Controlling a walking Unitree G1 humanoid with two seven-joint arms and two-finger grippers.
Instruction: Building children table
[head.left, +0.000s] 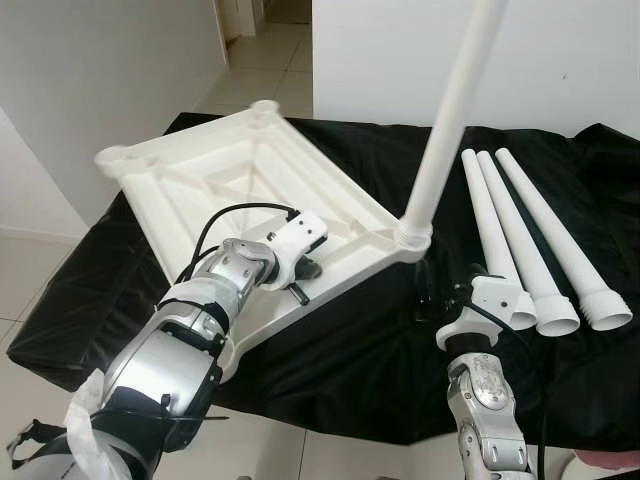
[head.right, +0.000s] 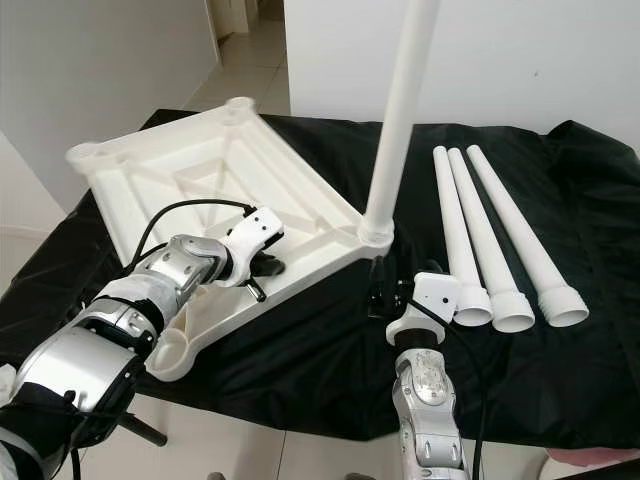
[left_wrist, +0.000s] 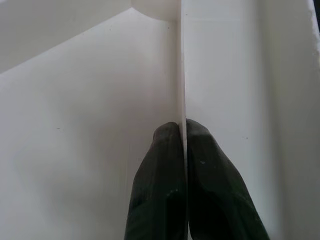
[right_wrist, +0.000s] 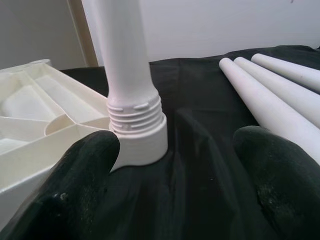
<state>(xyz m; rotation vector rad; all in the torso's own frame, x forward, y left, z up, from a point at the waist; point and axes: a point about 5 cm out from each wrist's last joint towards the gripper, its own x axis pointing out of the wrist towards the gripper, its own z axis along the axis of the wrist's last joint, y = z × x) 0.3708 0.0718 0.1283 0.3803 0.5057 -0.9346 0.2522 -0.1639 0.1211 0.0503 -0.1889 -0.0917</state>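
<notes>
The white plastic tabletop (head.left: 240, 170) lies upside down on the black cloth. One white leg (head.left: 450, 120) stands upright in the tabletop's near right corner socket (right_wrist: 137, 135), with its threads still showing above the socket. My left gripper (left_wrist: 182, 127) is shut on a thin rib of the tabletop near its front edge (head.left: 300, 272). Just in front of that socket, my right gripper (right_wrist: 177, 142) stands open and low over the cloth, holding nothing. Three loose legs (head.left: 520, 230) lie side by side to the right.
A black cloth (head.left: 350, 340) covers the low work surface, and its front edge is close to my arms. White walls stand behind and to the left. Tiled floor (head.left: 30, 290) shows on the left, with a doorway at the back.
</notes>
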